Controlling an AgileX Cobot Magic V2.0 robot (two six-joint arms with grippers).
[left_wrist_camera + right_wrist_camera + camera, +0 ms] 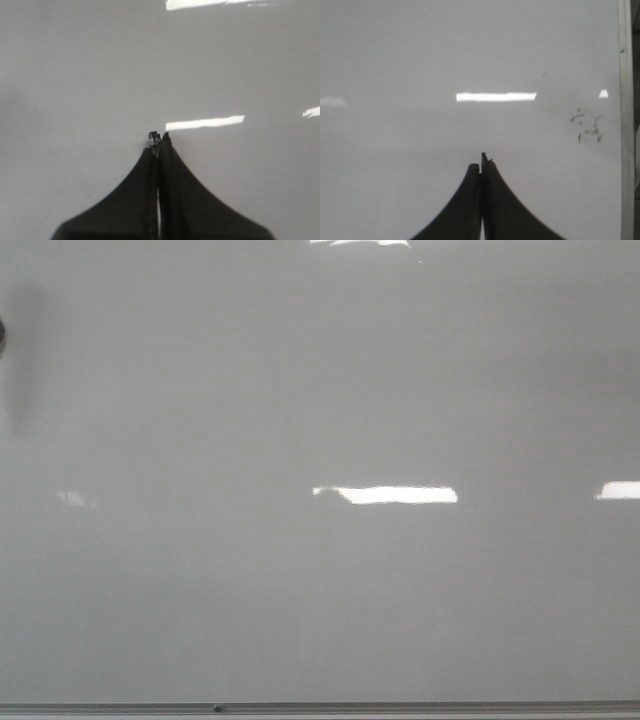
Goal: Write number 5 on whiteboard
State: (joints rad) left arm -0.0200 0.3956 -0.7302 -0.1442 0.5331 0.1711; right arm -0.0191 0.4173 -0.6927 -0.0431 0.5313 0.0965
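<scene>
The whiteboard (320, 390) fills the front view, pale grey and glossy, with bright glare patches. No number 5 shows in any view. My left gripper (160, 144) is shut over the board (75, 75), and a small glossy black piece (154, 137) sticks out between its fingertips. My right gripper (481, 169) is shut over the board (395, 60), with only a thin dark sliver at its tip. Neither gripper shows in the front view.
A thin grey metal edge (320, 707) runs along the board's near side and another shows in the right wrist view (624, 125). Faint black smudge marks (587, 125) lie near that edge. A dark blurred shape (2, 335) with a shadow sits at the front view's left border.
</scene>
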